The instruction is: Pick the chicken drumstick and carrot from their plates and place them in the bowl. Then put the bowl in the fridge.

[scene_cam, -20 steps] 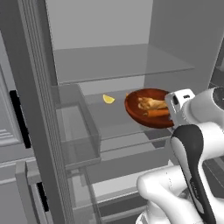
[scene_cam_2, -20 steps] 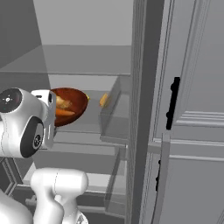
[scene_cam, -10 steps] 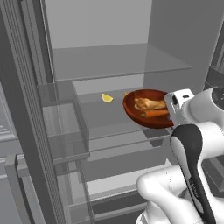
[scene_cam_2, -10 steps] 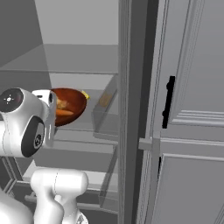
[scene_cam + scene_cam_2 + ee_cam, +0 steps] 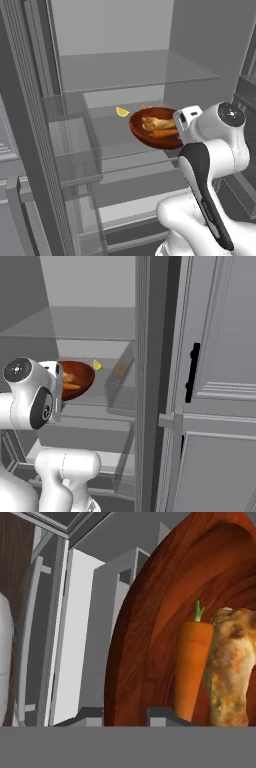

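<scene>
The gripper pinches the near rim of the bowl, one finger on each side of the wall, closed on it. The carrot and the chicken drumstick lie side by side just inside the rim, beyond the inner finger.

Held by one edge only, the bowl could tip or slide in the grip if the wrist rolls, and the food would spill toward the low side.

In the left base view the bowl hangs inside the open fridge, over a glass shelf. I cannot tell whether its bottom touches the glass; letting go early could drop it. Above it, another shelf leaves modest headroom. Beyond the far rim sits a small yellow wedge, near but apart, so pushing deeper risks knocking it. Further back is more food, mostly hidden behind the bowl.
</scene>
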Controlling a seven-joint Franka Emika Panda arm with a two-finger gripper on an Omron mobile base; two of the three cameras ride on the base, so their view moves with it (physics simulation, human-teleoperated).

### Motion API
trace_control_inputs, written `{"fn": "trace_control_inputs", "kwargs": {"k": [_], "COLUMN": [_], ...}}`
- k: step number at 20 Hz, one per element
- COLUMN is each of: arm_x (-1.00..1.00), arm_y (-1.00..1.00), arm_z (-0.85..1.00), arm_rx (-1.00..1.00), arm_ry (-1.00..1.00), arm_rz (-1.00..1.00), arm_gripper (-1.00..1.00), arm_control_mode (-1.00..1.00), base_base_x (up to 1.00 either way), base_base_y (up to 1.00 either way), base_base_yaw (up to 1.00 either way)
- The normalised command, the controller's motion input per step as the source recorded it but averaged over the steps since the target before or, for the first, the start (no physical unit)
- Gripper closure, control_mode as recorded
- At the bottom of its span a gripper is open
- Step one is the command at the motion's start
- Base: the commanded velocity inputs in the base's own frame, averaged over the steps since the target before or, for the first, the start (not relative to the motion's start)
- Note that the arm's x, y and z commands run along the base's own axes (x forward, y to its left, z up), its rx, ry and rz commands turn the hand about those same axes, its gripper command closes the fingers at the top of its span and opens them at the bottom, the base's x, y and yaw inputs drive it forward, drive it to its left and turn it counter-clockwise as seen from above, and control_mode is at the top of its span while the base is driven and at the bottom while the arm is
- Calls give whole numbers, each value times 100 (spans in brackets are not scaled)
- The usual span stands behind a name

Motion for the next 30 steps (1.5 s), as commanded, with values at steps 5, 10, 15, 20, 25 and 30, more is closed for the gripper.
{"fn": "trace_control_inputs", "kwargs": {"k": [5, 10, 15, 20, 25, 30], "arm_x": [59, 90, 90, 60, 45, 39], "arm_y": [27, 13, 7, 14, 11, 0], "arm_z": [-40, -48, -57, -54, -31, -15], "arm_rx": [0, 0, 0, -1, 0, 0], "arm_ry": [0, 0, 0, 0, 0, 0], "arm_rz": [10, 11, 12, 7, 2, 0], "arm_gripper": [100, 100, 100, 100, 100, 100], "arm_control_mode": [-100, -100, -100, -100, -100, -100], "base_base_x": [0, 0, 0, 0, 0, 0], "base_base_y": [0, 0, 0, 0, 0, 0], "base_base_yaw": [0, 0, 0, 0, 0, 0]}}
